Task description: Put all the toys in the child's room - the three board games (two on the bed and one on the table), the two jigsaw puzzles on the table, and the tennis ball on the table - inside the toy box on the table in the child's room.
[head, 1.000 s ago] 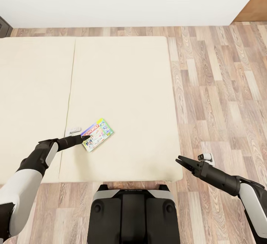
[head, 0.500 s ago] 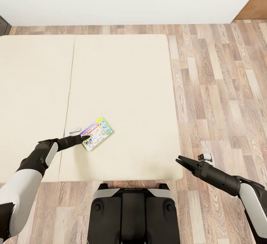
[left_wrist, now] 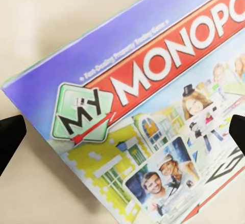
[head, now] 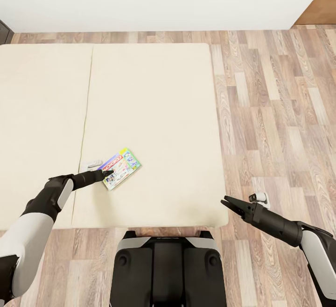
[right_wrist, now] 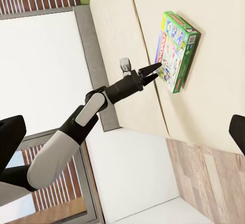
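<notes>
Change: the whole head view has slid a touch against a second ago, so that is the camera moving. The left claw [head: 108, 173] sits at the game [head: 120, 168] just as it did; nothing on the bed [head: 154, 101] has shifted.
Meaning: no lift yet. I'd call this the final line-up for the grab, with the first bed game not yet picked up.
Game: a Monopoly box, lying flat on the bed, nearer the front edge than the far one and just beside the seam that runs front to back.
Left claw: wide open. In the left wrist view the dark fingertips [left_wrist: 11, 138] sit at either side with the box lid [left_wrist: 148, 116] spread between them, its near corner right under the claw. In the right wrist view the tips [right_wrist: 151, 71] are at the box's edge; whether they touch it I cannot tell.
Right claw: [head: 232, 205] wide open, holding nothing, hanging off the bed's front right corner over the floor [head: 280, 110].
Edges: the small white piece [head: 94, 163] just beside the box is the left wrist's camera.
Room: bare mattress all round the box, open floor to the right, plenty of space to lift and swing away.
</notes>
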Controlling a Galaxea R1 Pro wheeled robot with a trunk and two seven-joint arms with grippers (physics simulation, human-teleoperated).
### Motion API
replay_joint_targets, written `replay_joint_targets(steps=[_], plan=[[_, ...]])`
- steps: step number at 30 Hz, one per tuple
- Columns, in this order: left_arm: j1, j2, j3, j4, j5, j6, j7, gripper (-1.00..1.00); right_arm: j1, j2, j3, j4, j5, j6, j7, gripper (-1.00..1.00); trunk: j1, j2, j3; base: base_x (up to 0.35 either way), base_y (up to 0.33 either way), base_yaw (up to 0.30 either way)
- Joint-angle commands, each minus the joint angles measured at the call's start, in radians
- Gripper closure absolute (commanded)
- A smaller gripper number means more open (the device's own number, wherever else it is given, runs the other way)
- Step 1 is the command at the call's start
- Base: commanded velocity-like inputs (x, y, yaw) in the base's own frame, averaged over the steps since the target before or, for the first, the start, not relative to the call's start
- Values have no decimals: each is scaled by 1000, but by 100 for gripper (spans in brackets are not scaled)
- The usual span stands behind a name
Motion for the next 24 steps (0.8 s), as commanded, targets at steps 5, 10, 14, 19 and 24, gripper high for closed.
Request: replay_joint_targets(steps=[5, 10, 14, 19, 24], plan=[[-1, 0, 2, 0, 7, 8, -1, -100, 0, 0, -1, 0, 3, 4, 5, -100, 1, -1, -1, 0, -10, 0], [0, -2, 1, 0, 6, 8, -1, -100, 0, 0, -1, 0, 3, 4, 5, -100, 1, -1, -1, 0, -136, 0], [0, -3, 1, 0, 5, 8, -1, -100, 0, 0, -1, 0, 3, 4, 5, -100, 1, -1, -1, 0, -55, 0], [0, -4, 1, 0, 5, 8, -1, -100, 0, 0, -1, 0, 4, 4, 5, -100, 1, -1, -1, 0, -181, 0], [0, -4, 1, 0, 4, 8, -1, -100, 0, 0, -1, 0, 4, 3, 4, -100, 1, -1, -1, 0, -97, 0]])
